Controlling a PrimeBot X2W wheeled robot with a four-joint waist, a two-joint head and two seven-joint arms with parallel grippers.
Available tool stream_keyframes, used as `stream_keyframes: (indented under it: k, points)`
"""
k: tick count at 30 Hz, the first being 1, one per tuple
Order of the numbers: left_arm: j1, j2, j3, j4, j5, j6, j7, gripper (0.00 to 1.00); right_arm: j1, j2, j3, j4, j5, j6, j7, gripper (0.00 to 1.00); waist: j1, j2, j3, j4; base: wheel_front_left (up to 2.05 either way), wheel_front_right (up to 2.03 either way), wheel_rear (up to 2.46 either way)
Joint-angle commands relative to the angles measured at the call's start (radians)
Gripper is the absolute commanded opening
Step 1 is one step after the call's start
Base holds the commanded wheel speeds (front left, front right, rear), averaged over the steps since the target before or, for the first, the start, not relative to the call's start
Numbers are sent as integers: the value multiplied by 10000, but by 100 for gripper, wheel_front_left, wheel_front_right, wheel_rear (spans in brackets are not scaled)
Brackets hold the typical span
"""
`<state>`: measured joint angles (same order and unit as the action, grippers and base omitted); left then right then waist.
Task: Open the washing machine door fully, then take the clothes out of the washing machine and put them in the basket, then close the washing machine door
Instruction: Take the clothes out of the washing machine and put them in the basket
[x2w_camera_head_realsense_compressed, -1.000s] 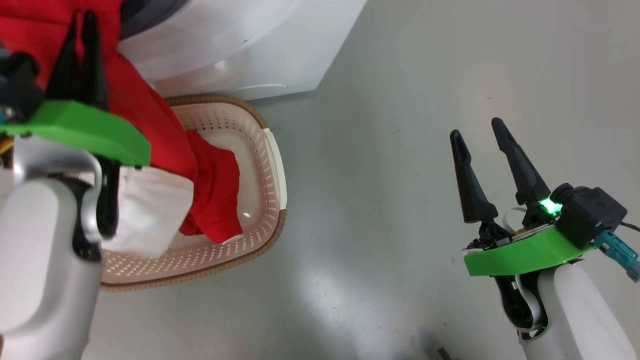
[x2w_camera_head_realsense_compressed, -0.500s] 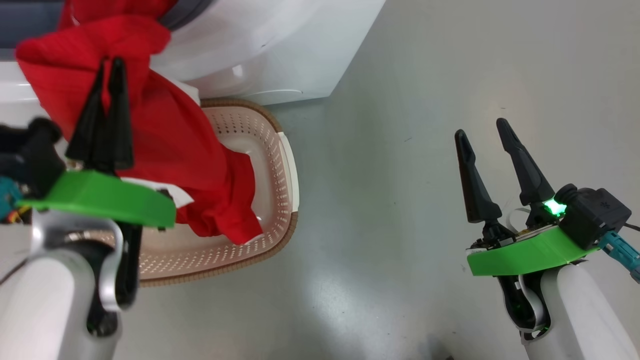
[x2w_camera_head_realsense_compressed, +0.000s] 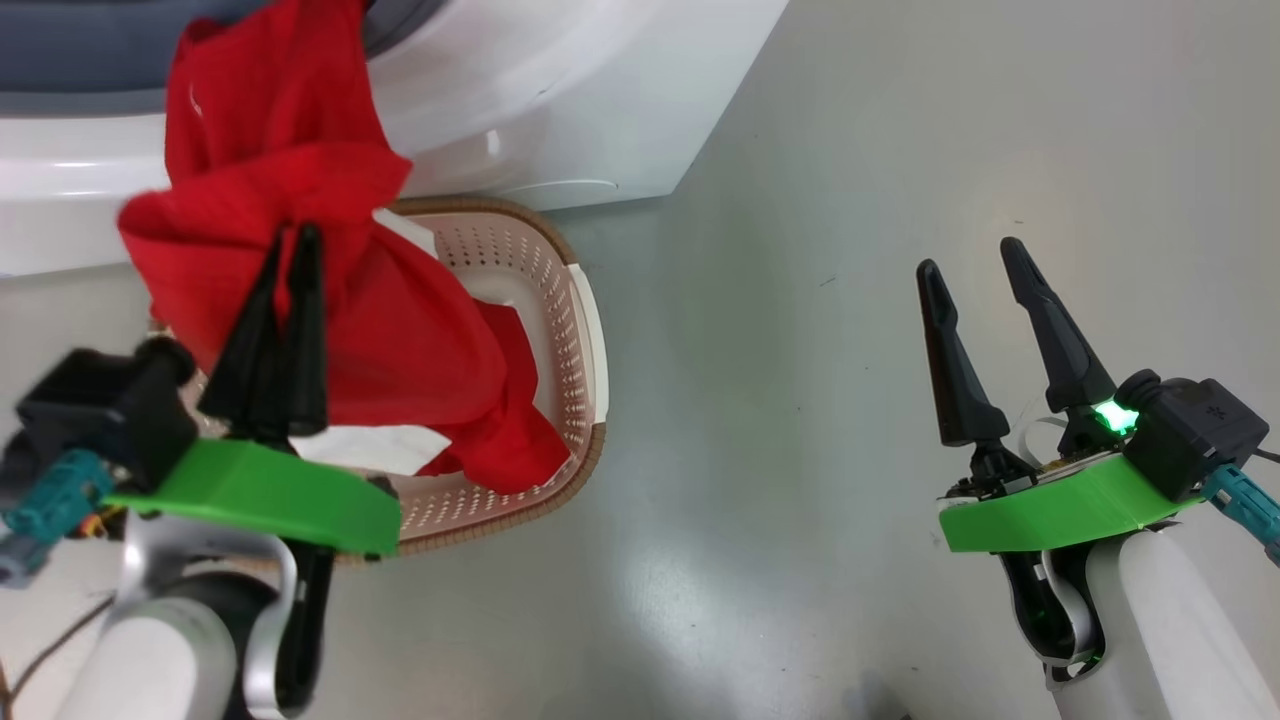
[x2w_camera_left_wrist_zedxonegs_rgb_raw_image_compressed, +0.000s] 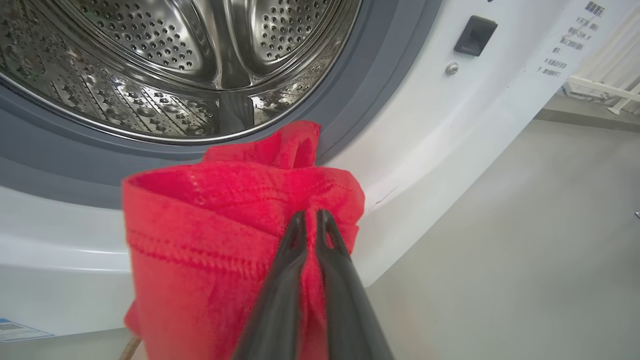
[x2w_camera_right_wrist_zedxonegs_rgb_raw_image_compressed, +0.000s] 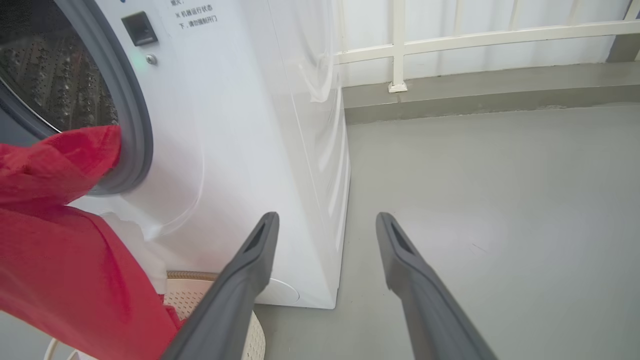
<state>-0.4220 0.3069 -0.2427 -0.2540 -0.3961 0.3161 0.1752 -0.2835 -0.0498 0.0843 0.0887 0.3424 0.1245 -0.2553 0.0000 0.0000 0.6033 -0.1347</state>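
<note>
Unloading step: left gripper (x2w_camera_head_realsense_compressed: 296, 232) fingers pinch the clothes (x2w_camera_head_realsense_compressed: 400, 330), centre left, above the basket (x2w_camera_head_realsense_compressed: 592, 440).
Right gripper (x2w_camera_head_realsense_compressed: 969, 254): fingers spread wide, empty.
Next move: lower clothes fully into basket, then release.

The floor (x2w_camera_head_realsense_compressed: 800, 450) was smooth, grey and faintly glossy. A white railing (x2w_camera_right_wrist_zedxonegs_rgb_raw_image_compressed: 398, 45) stood on a raised grey kerb (x2w_camera_right_wrist_zedxonegs_rgb_raw_image_compressed: 500, 92) at its far edge.
</note>
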Motion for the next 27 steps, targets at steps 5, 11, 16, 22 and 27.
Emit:
stream_keyframes:
  k: [5,11,16,22,27]
  points:
    - [410,121,176,130,-197,5,75,0,239,-4,254,-264,-35,62,-65,100,0,0,97,-32,0,0,0]
    - [387,-78,309,1595,-804,-295,-111,0,151,-4,319,-230,1,62,-65,100,0,0,162,-128,0,0,0]
    - [160,-149,344,3152,-1065,-623,-392,0,136,-4,340,-221,53,62,-65,100,0,0,206,-222,0,0,0]
    - [-418,-409,190,5422,-1386,-1073,-424,0,78,-4,416,-208,113,62,-65,100,0,0,289,-319,0,0,0]
    - [-1186,-656,74,7547,-1733,-1652,-338,0,11,-4,541,-183,188,62,-65,100,0,0,358,-426,0,0,0]
